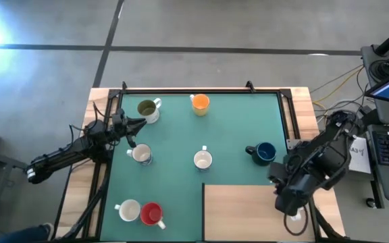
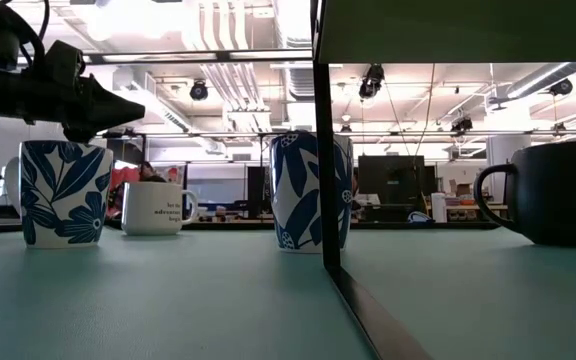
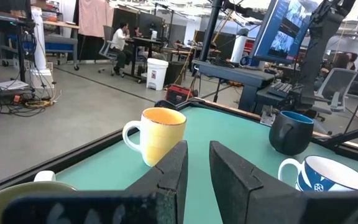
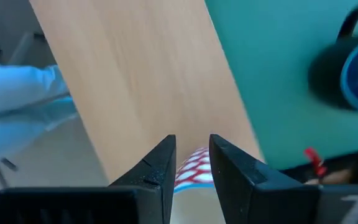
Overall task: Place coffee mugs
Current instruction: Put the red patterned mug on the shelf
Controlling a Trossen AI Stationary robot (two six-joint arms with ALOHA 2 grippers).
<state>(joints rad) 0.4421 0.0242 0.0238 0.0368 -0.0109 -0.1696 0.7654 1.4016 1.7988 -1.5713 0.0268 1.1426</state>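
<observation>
In the high view we count seven mugs on the green mat [image 1: 235, 121]: the olive-lined white mug [image 1: 148, 109] and the orange mug [image 1: 200, 103] along the top, two white mugs [image 1: 141, 154] [image 1: 202, 159] across the middle, the dark blue mug [image 1: 264, 153] at centre right, and a white mug [image 1: 128, 210] touching the red mug [image 1: 152, 213] at lower left. The right gripper [image 1: 293, 209] hangs over the lower right corner, beside the pale wooden board [image 1: 242, 209], and its wrist view shows the two fingers standing a little apart, still well above something with a red-and-white lattice pattern [image 4: 191, 168]; we cannot tell whether it is a mug at all. The left gripper [image 1: 139, 123] waits at upper left, just beside the olive-lined mug, its fingers [image 3: 174, 171] parted by a narrow gap and holding nothing we can see. We judge the step in hand to be a pick-up at that lower right corner. To do it well, we would keep the fingers centred on the patterned thing, close on it squarely, lift straight up before swinging inward, and choose a bare patch of mat well apart from the blue mug's handle, setting down upright.
</observation>
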